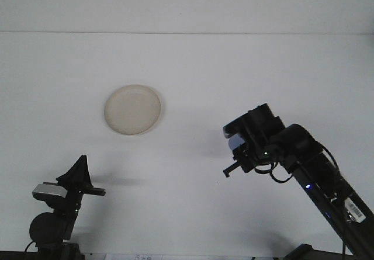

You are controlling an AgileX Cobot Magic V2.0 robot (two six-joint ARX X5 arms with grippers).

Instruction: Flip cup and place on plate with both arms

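Observation:
A round cream plate [133, 109] lies flat on the white table, left of centre. My right gripper [242, 138] hangs over the middle of the table, right of the plate and well apart from it. It is shut on the blue cup [236, 143], of which only a small blue and white patch shows beneath the black wrist. Which way the cup is turned is hidden. My left gripper [79, 169] rests low at the near left, in front of the plate, with nothing in it.
The white table [193, 67] stretches back to a white wall. The right arm [318, 178] slants in from the bottom right corner, with a loop of cable at its wrist.

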